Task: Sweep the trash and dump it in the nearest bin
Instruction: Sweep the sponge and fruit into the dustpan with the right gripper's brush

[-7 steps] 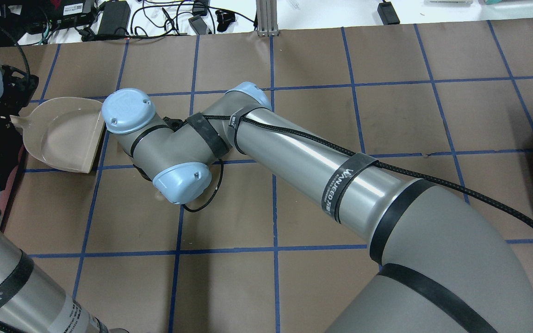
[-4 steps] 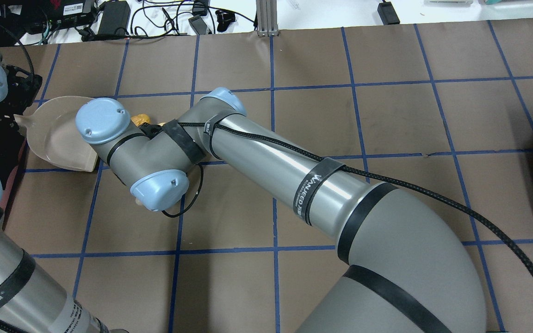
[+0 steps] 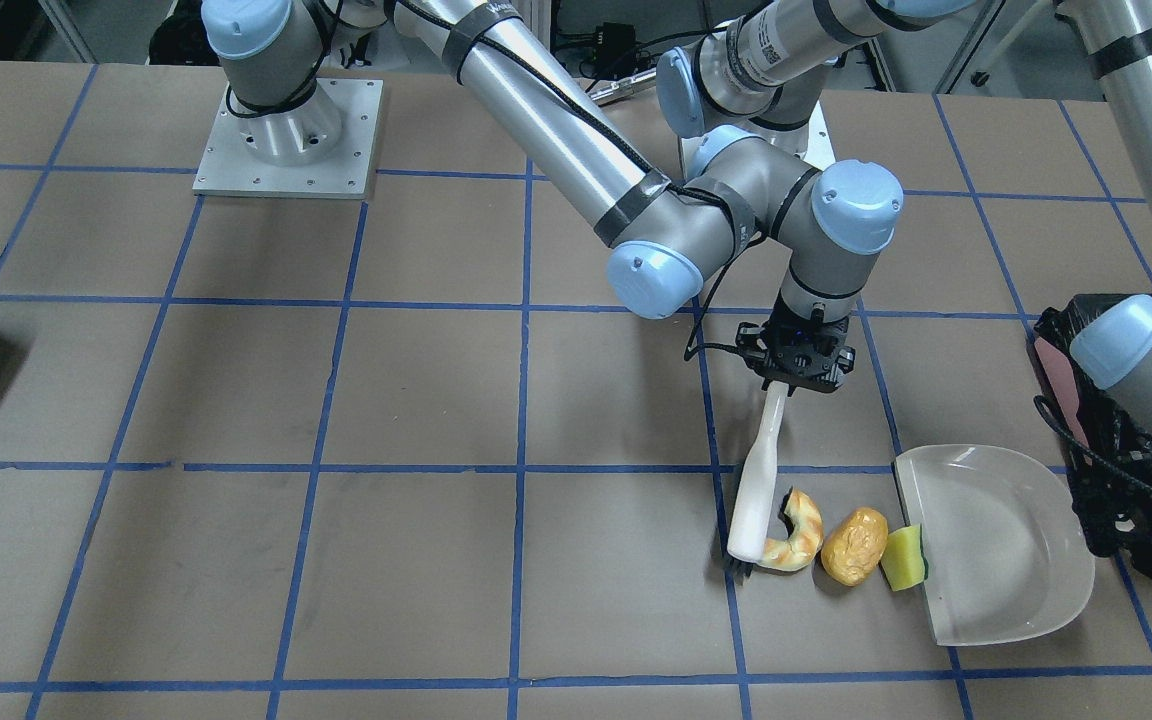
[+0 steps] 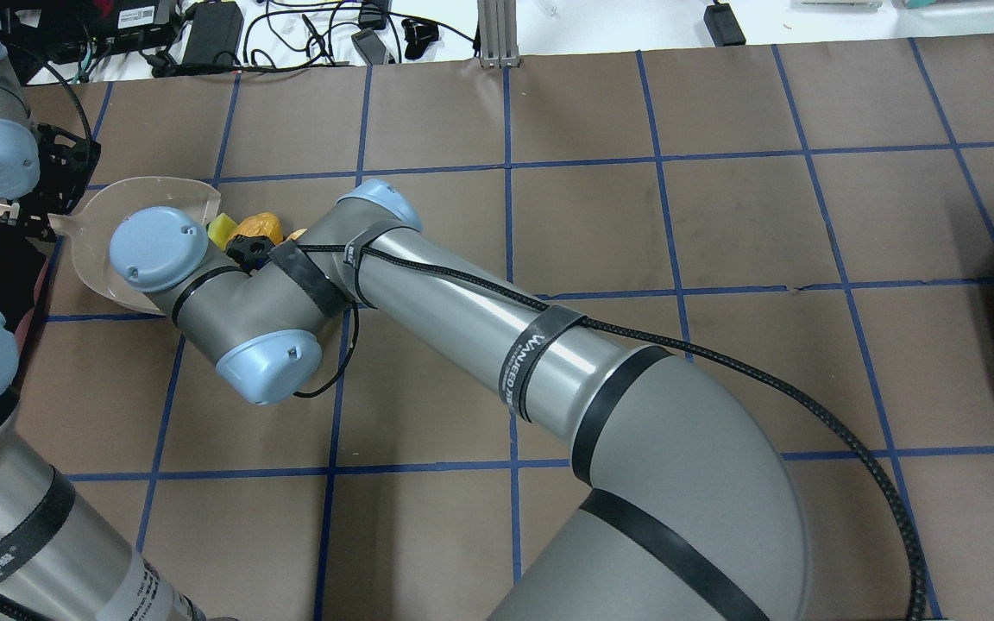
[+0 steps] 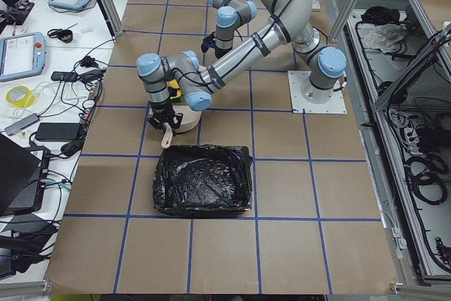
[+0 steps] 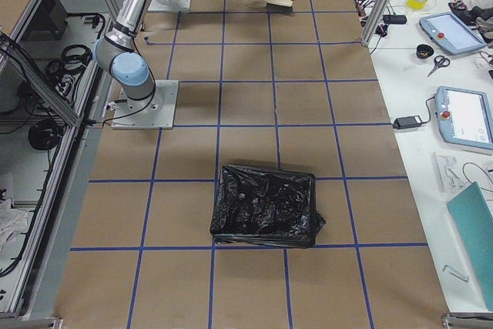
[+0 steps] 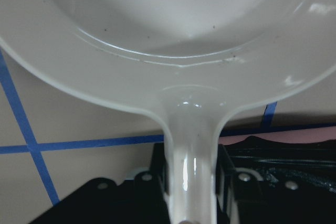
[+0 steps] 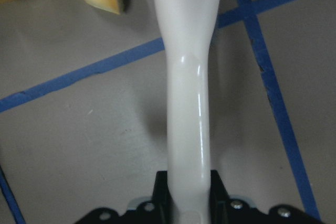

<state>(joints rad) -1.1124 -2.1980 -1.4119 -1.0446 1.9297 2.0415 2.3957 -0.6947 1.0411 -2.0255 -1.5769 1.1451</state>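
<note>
My right gripper is shut on the handle of a white brush; its bristle end rests on the table against the croissant piece. The potato-like lump lies beside it, and the yellow sponge wedge touches the lip of the white dustpan. My left gripper is shut on the dustpan's handle. The pan is empty inside. In the overhead view the sponge and lump show beside the right wrist. The pink-sided bin with its black bag stands behind the dustpan.
The right arm reaches across the table to the left side. A second black-bagged bin stands at the table's right end, far from the dustpan. Cables and devices lie beyond the far edge.
The right arm has swept the brush toward the dustpan, pushing the trash along. The lump and then the sponge have come into view at the pan's lip. The dustpan has turned slightly.
</note>
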